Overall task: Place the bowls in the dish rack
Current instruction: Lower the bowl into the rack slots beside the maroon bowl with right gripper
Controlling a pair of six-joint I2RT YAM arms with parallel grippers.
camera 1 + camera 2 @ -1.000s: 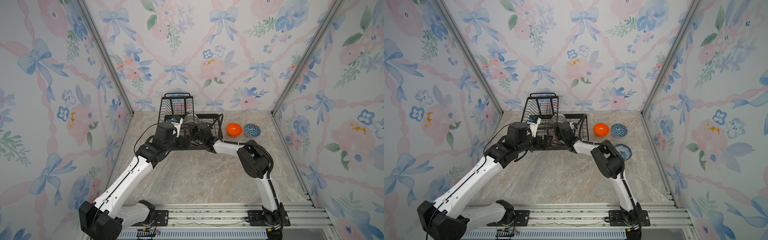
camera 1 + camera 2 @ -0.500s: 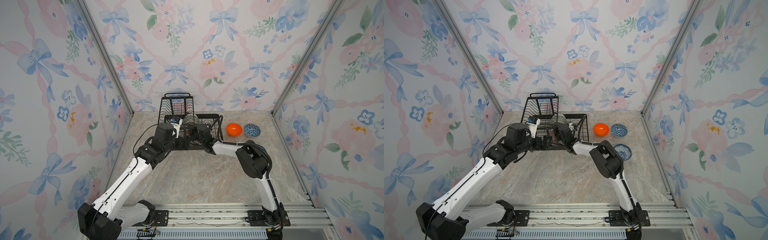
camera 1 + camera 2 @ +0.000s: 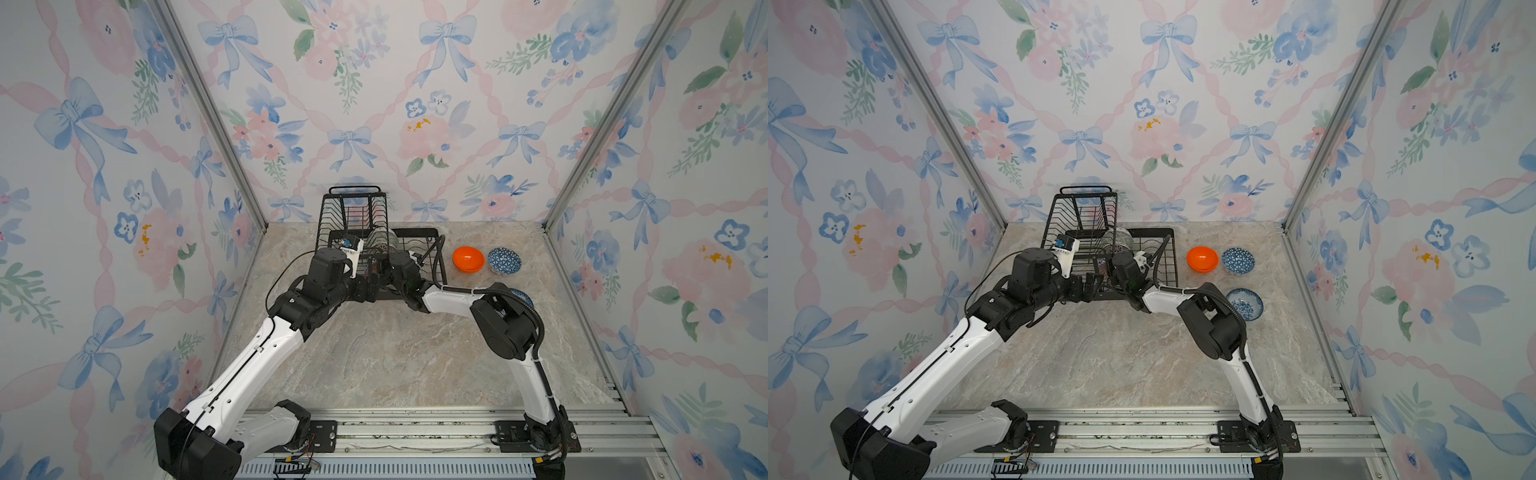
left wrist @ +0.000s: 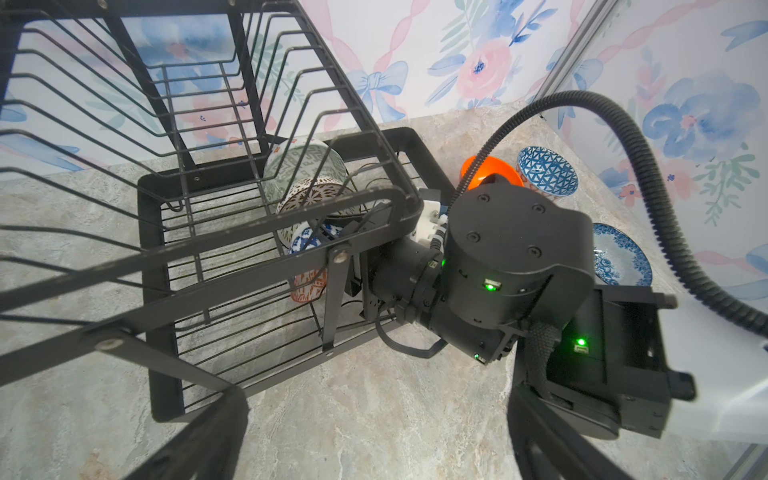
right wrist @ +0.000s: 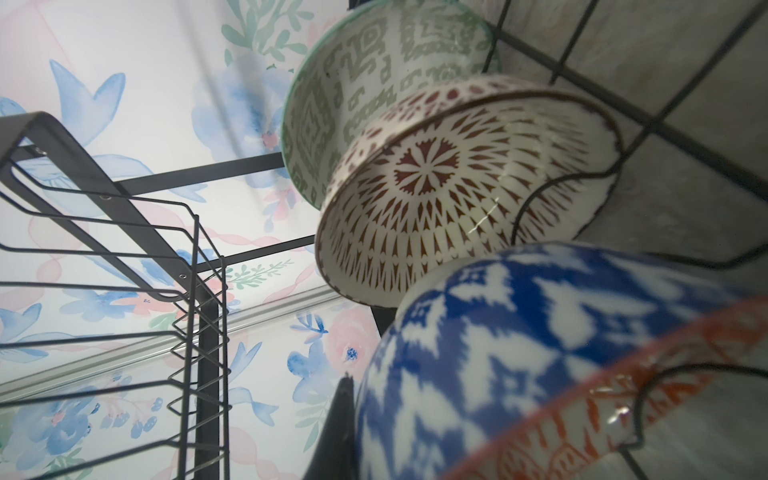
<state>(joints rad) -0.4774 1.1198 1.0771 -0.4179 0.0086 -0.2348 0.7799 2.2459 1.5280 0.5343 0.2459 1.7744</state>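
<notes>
The black wire dish rack [image 3: 353, 212] [image 3: 1084, 212] [image 4: 149, 249] [image 5: 208, 332] stands at the back. Several bowls stand on edge in its lower tray: grey-green [image 4: 303, 166] [image 5: 374, 62], brown-lattice [image 4: 316, 195] [image 5: 457, 187], and blue-and-white [image 4: 307, 243] [image 5: 519, 353] with an orange-and-white [image 4: 307, 286] [image 5: 685, 374] inside. My right gripper [image 3: 376, 266] [image 3: 1106, 266] [image 4: 332, 232] reaches into the tray, shut on the blue-and-white bowl's rim; one finger [image 5: 340, 415] shows against it. My left gripper [image 3: 368, 286] [image 3: 1088, 286] [image 4: 374, 449] hangs open and empty at the rack's front edge.
On the table right of the rack sit a plain orange bowl [image 3: 468, 259] [image 3: 1202, 258] [image 4: 486, 170], a blue geometric bowl [image 3: 504, 260] [image 3: 1238, 260] [image 4: 547, 170] and a blue floral bowl [image 3: 1246, 303] [image 4: 619, 253] beside my right elbow. Papered walls close in three sides.
My right arm has barely moved. The left arm has barely moved.
</notes>
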